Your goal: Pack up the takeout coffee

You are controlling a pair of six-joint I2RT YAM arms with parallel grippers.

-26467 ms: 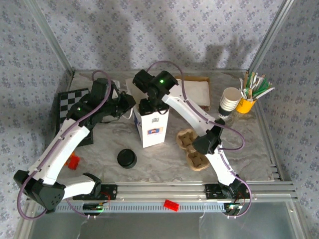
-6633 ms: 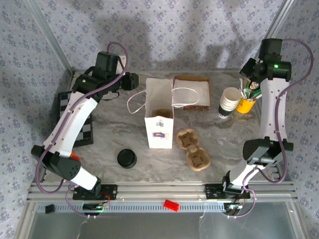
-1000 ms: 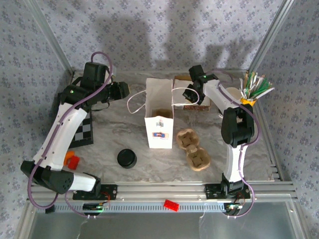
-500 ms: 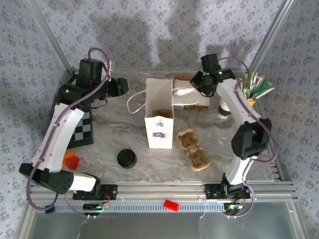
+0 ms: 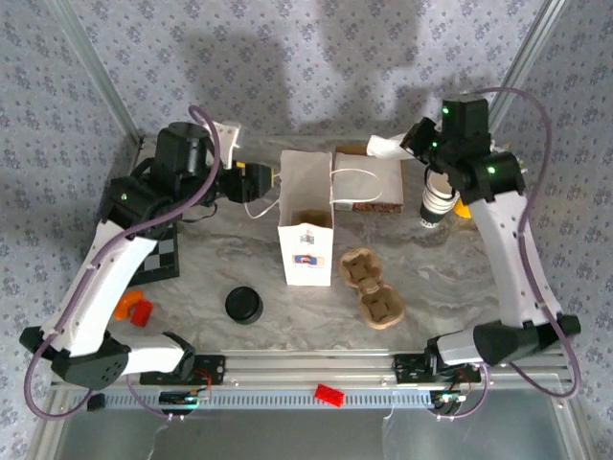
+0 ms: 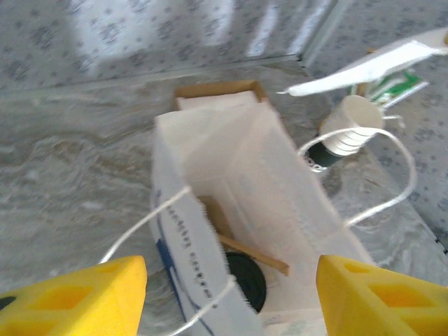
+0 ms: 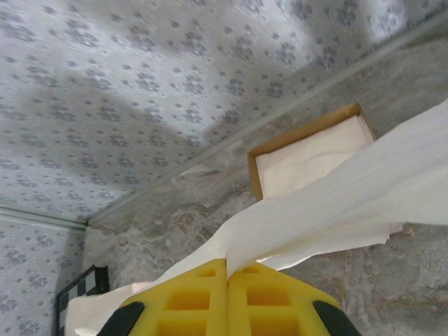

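The white paper bag (image 5: pixel 305 251) stands open mid-table. Down inside the bag (image 6: pixel 280 210), a dark round top (image 6: pixel 246 280) of the takeout coffee shows beside a brown cardboard strip (image 6: pixel 252 253); its sides are hidden. My left gripper (image 6: pixel 227 301) is open, with yellow fingers (image 6: pixel 70 301) wide apart over the bag's mouth and handle string. From above, the left gripper (image 5: pixel 255 180) sits just left of the bag's rim. My right gripper (image 7: pixel 227 280) is shut on a white napkin (image 7: pixel 336 203), held in the air; from above, the right gripper (image 5: pixel 412 144) carries the napkin (image 5: pixel 385 147) over the back right.
A napkin box (image 5: pixel 369 180) lies behind the bag. A stack of white cups (image 5: pixel 439 203) stands at the right. A cardboard cup carrier (image 5: pixel 372 287) and a loose black lid (image 5: pixel 243 305) lie in front. A chessboard (image 5: pixel 158 254) and red bricks (image 5: pixel 134 309) are at the left.
My right gripper has risen from the napkin box and swung right with a napkin pinched in it. My left gripper has risen and turned.
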